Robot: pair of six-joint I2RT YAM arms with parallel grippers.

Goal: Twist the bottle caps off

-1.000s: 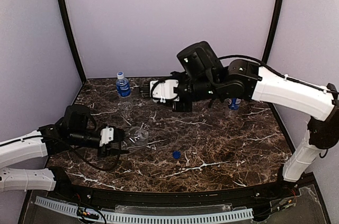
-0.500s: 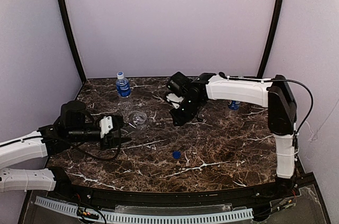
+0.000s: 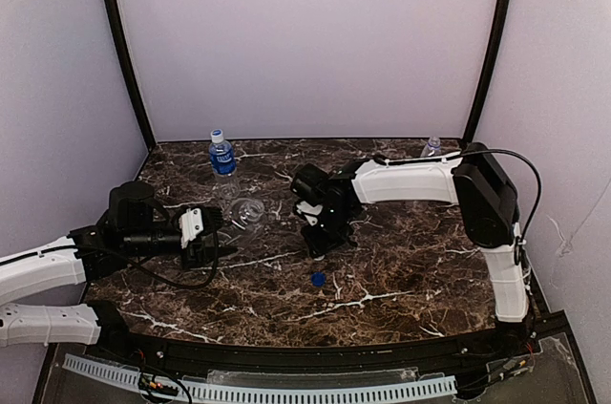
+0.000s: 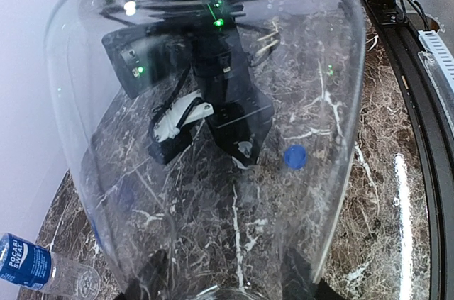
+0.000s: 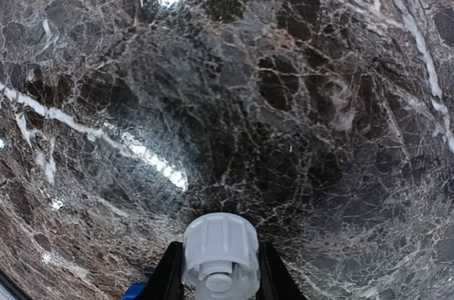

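Left claw [image 4: 223, 282] clamping unlabelled bottle [image 4: 298, 66], right claw [image 5: 221, 275] pinching white cap [image 5: 220, 243] above table [image 5: 319, 101]

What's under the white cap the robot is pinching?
Only marble table shows below the white cap in the right gripper. The spot straight beneath is hidden by the cap itself.

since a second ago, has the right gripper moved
Yes. The right gripper has come down toward the near edge, much closer to the loose blue cap.
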